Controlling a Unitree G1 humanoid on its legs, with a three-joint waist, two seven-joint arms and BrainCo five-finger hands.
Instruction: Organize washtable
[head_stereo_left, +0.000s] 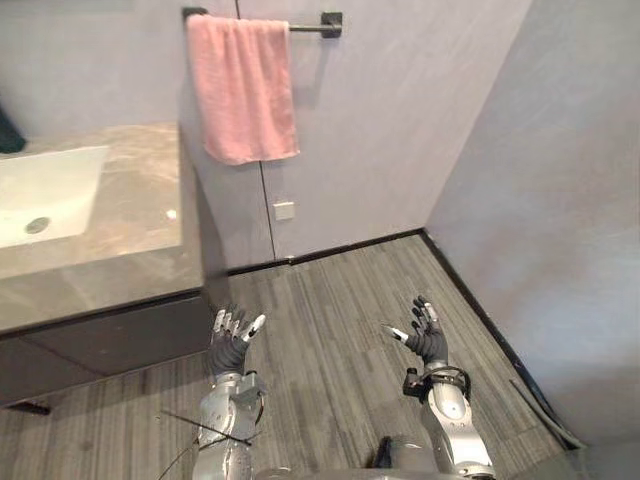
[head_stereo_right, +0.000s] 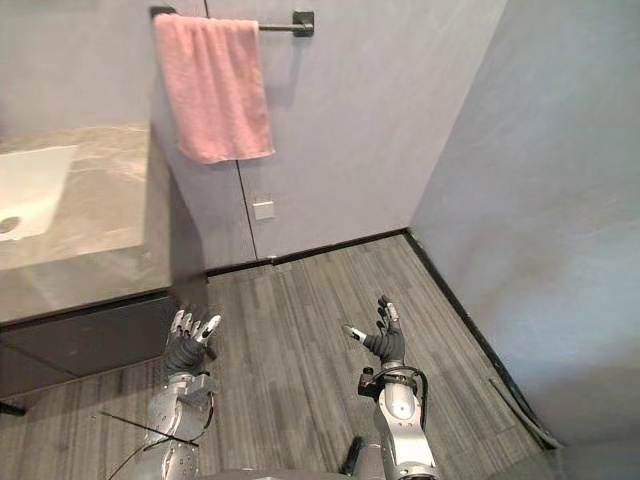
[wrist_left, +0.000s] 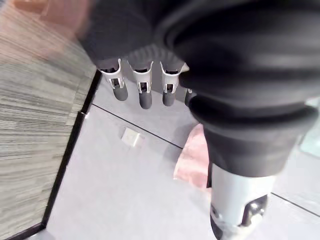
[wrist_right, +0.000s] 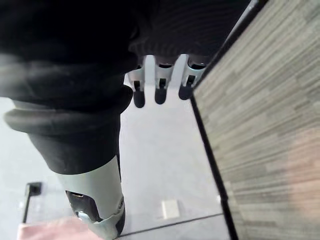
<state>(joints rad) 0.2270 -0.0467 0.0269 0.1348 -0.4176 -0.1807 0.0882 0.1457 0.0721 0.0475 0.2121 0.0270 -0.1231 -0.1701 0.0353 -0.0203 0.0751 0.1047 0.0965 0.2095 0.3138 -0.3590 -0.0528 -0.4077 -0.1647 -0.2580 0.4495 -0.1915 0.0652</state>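
Left hand and right hand hover empty, fingers spread straight, over grey plank floor beside the brown marble washtable; a pink cloth towel hangs above.

Washtable at left, against wall: glossy brown marbled top, dark cabinet front beneath. White rectangular basin sunk into top, round drain in its floor. Pink towel draped over dark wall rail, hanging flat, just beside washtable's far corner.
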